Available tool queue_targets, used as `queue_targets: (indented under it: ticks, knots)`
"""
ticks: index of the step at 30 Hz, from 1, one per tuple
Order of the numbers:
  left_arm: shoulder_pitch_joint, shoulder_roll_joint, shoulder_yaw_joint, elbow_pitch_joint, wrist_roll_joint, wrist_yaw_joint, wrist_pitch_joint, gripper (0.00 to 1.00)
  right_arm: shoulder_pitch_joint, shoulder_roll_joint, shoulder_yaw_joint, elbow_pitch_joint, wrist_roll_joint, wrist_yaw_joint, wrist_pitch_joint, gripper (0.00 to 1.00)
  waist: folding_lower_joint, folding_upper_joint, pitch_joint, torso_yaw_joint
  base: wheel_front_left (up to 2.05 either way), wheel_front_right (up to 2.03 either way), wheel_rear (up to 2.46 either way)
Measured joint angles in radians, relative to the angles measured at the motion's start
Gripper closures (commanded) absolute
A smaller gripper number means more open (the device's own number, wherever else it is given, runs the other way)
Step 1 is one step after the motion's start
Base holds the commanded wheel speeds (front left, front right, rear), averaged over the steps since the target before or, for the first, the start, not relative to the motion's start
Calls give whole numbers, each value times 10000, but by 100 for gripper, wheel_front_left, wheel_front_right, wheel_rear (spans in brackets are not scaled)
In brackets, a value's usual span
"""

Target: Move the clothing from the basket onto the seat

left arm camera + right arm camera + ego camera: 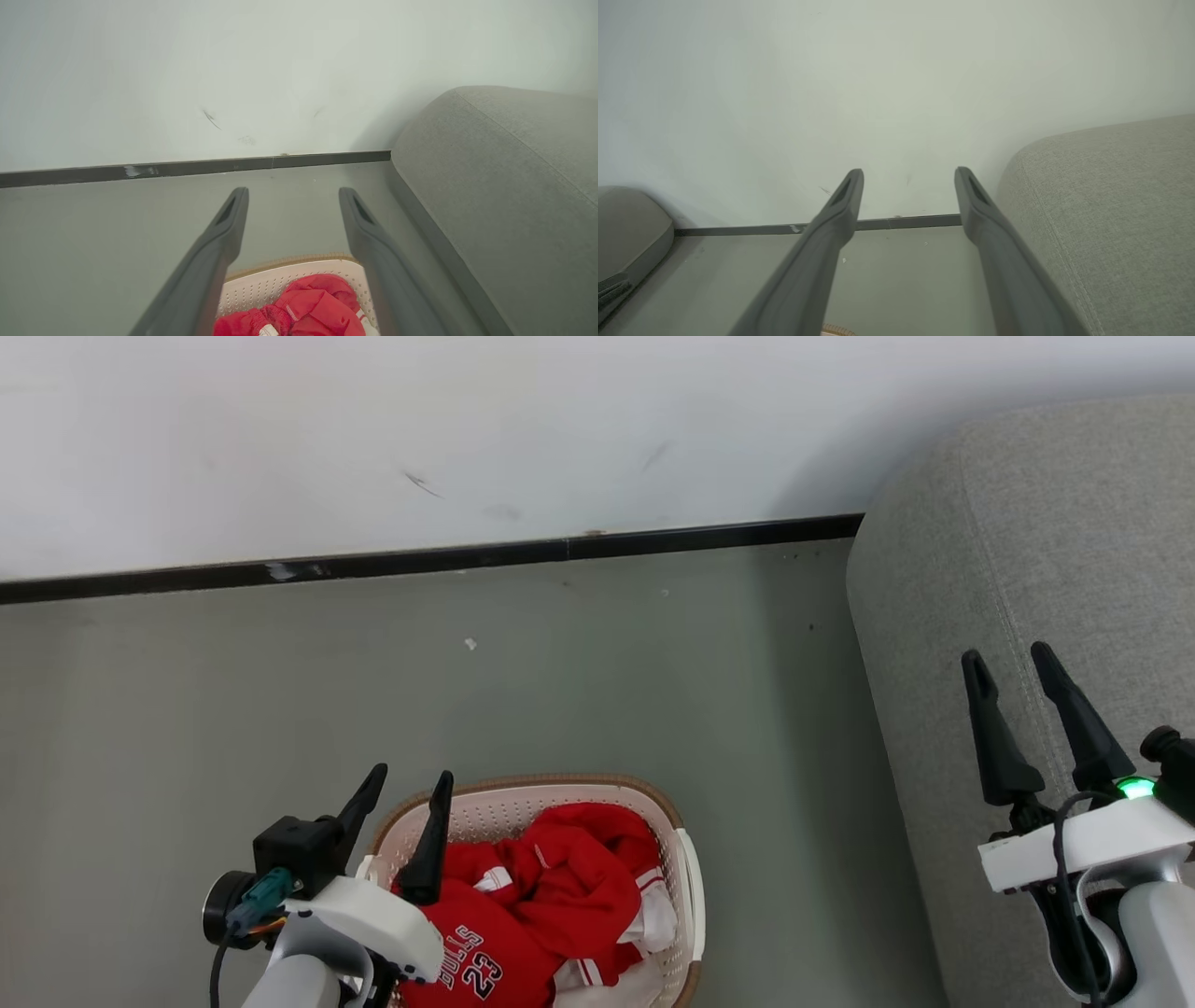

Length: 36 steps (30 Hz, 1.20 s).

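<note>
**Operator:** Quick, where is everything?

**Annotator:** The clothing (551,887) is all heaped in the basket (523,782), which sits on the floor (560,691) low in the middle of your head view. The seat (1055,541) is off to your right, well apart from the basket, with bare floor between them. I'd say nothing has been moved yet.

**Operator:** Hands?

**Annotator:** Your left gripper (411,773) hovers over the basket's left rim, jaws spread wide, nothing between them. Your right gripper (1006,651) is up over the seat's edge, also spread and empty.

**Operator:** What could bite me?

**Annotator:**
- **Tangle:** The heap is twisted together, so one pinch may drag up several pieces. The extras could slide off over the gap and land on the floor.
- **Basket:** It looks light. If fabric snags on the rim, or a fingertip catches a hole in the wall, your lift may tip it or haul it along.
- **Shallow grip:** Soft cloth may slip out mid-carry.
- **Trailing cloth:** A long hanging end could sweep the floor or catch on the seat's corner.

**Operator:** Counts?

**Annotator:**
- Basket: one.
- Seat: one.
- Grippers: two.
- Clothing: one heap. It has one red piece with a white 23 and at least one more red piece bunched over it, with white trim at the side. I can't give an exact number because the pieces are folded into each other.
</note>
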<state>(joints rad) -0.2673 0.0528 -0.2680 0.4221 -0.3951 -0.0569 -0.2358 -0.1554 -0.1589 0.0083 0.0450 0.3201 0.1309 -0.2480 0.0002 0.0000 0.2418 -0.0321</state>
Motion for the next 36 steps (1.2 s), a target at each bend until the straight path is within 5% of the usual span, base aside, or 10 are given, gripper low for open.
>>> queue_targets:
  ticks: [36]
  knots:
    - [-2241,-140,-1469,3308,109,-518,1308,0,-1952,314,-184,-1114,405,0,-71,0,-1,0,3014,-1000,0,0,0]
